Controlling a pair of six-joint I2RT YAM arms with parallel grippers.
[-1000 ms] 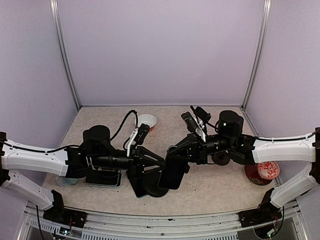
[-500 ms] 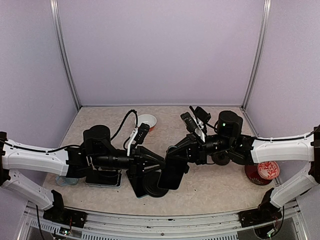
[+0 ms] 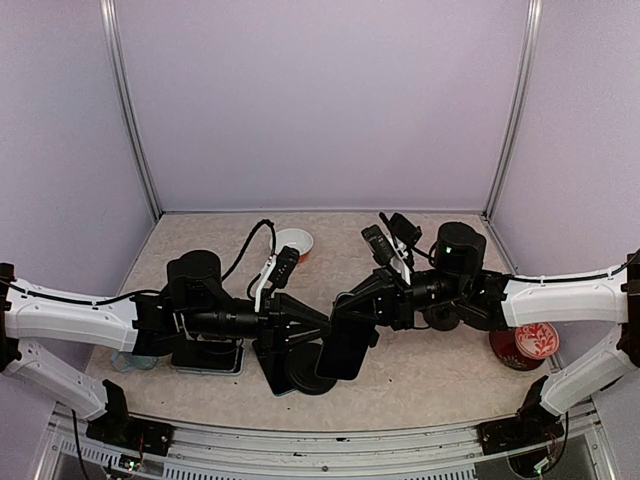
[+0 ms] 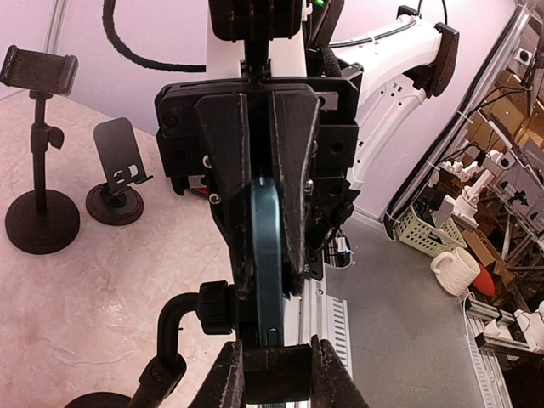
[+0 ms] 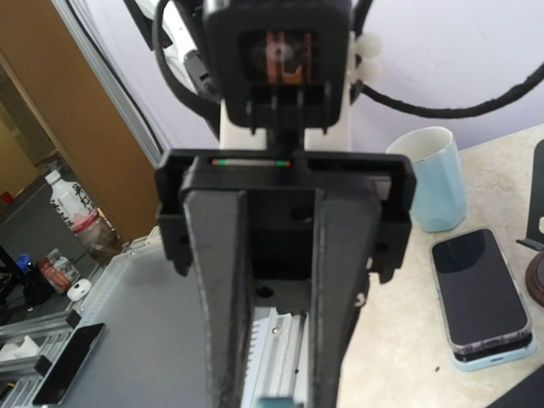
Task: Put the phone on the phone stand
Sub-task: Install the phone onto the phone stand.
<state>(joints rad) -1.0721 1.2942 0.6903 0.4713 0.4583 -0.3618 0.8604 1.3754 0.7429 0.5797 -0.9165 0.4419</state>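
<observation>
Closing further, the left gripper (image 4: 270,255) grips the phone stand's clamp while the right gripper (image 3: 345,322), jaws tight on the phone, steadies it over the phone stand (image 3: 300,378).

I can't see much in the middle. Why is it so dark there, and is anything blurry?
Top external view: sharp and evenly lit, but the black arms, stand and phone blend together. Left wrist view: close parts of the left gripper look soft. Right wrist view: the left gripper fills the middle of the frame.

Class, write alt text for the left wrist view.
The right gripper pinches a blue-edged phone edge-on between its black fingers, above a stand's clamp. Two empty phone stands sit on the table at left.
</observation>
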